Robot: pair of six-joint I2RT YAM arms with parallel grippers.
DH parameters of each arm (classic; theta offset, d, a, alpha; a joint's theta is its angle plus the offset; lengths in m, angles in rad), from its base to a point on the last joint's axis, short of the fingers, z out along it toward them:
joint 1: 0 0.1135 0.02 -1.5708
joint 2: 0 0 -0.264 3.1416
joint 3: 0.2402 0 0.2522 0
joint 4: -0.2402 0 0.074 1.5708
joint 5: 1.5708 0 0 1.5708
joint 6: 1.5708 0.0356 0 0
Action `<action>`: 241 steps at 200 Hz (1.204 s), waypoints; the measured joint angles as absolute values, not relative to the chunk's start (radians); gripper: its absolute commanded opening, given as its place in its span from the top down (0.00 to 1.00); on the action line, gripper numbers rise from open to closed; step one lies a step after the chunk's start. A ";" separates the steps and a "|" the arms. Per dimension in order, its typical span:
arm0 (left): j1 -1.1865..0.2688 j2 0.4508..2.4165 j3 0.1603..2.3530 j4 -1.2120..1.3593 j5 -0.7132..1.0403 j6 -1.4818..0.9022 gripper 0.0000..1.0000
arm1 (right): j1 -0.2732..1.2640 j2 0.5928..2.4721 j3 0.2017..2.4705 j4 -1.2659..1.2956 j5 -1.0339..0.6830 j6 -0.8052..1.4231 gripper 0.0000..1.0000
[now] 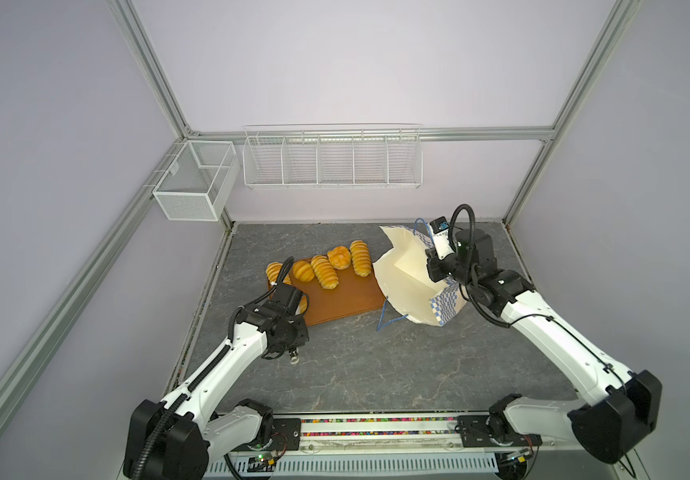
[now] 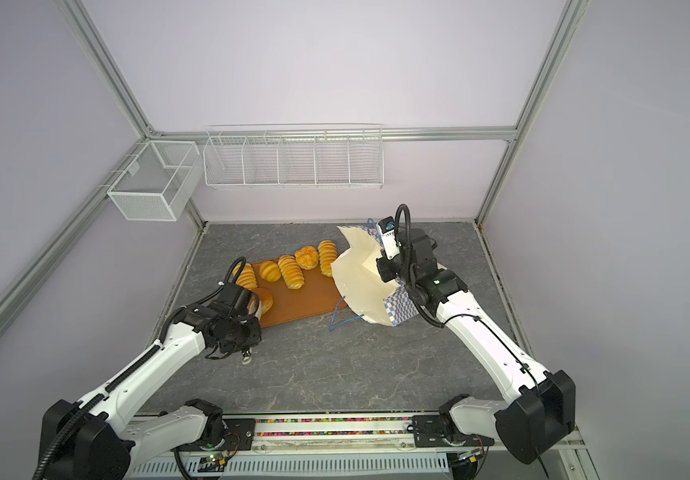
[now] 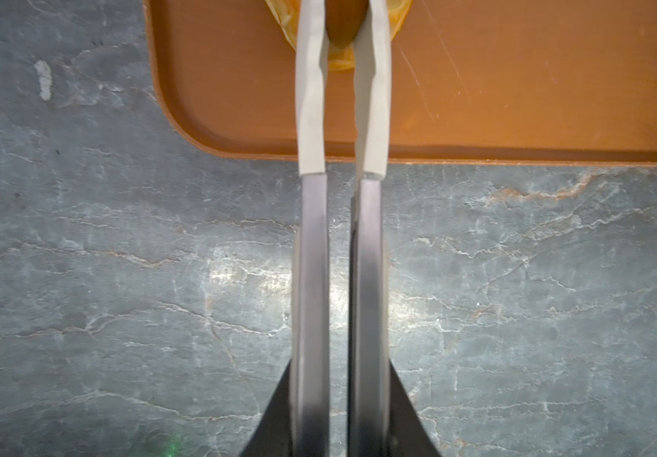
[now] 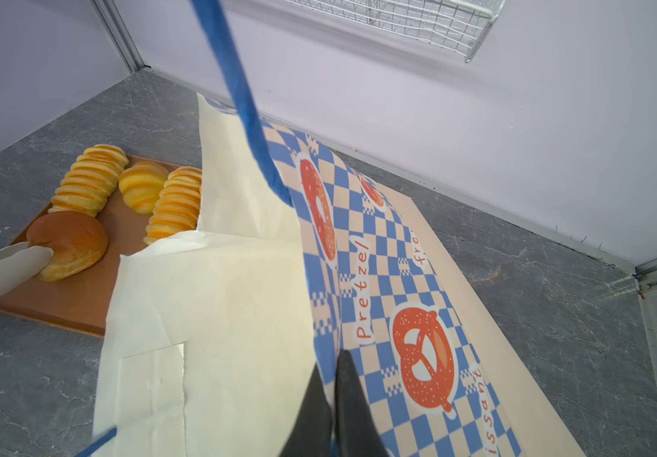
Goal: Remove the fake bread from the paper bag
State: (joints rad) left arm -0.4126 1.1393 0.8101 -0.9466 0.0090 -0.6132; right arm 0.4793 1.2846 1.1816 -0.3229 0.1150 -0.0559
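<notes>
My left claw (image 3: 344,23) is pinching the brown bun (image 4: 69,237) on the tray (image 3: 516,99), with the other fake bread (image 1: 324,272) lying just beyond it. My right claw (image 4: 332,395) is clamping the paper bag (image 4: 220,316) by its rim, the bag hanging below it.

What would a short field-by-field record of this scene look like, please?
fake bread: six pieces visible, all at the brown tray
paper bag: tilted, mouth towards the tray; no bread visible inside
left gripper: closed on the edge of the brown bun
right gripper: shut on the bag's wall, holding it tilted
table: grey marble-look surface
</notes>
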 measured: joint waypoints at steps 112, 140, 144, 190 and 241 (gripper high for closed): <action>-0.405 1.103 0.843 -1.031 0.020 -0.628 0.60 | 0.479 1.281 1.182 -0.324 0.107 -0.059 0.93; -0.405 1.085 0.868 -1.052 0.020 -0.628 0.60 | 0.479 1.278 1.182 -0.324 0.107 -0.069 0.93; -0.405 1.083 0.873 -1.054 0.020 -0.628 0.60 | 0.479 1.277 1.182 -0.325 0.107 -0.072 0.93; -0.405 1.077 0.890 -1.065 0.020 -0.627 0.59 | 0.479 1.277 1.193 -0.333 0.107 -0.086 0.93; -0.404 1.077 0.892 -1.077 0.022 -0.618 0.66 | 0.479 1.277 1.206 -0.351 0.107 -0.097 0.93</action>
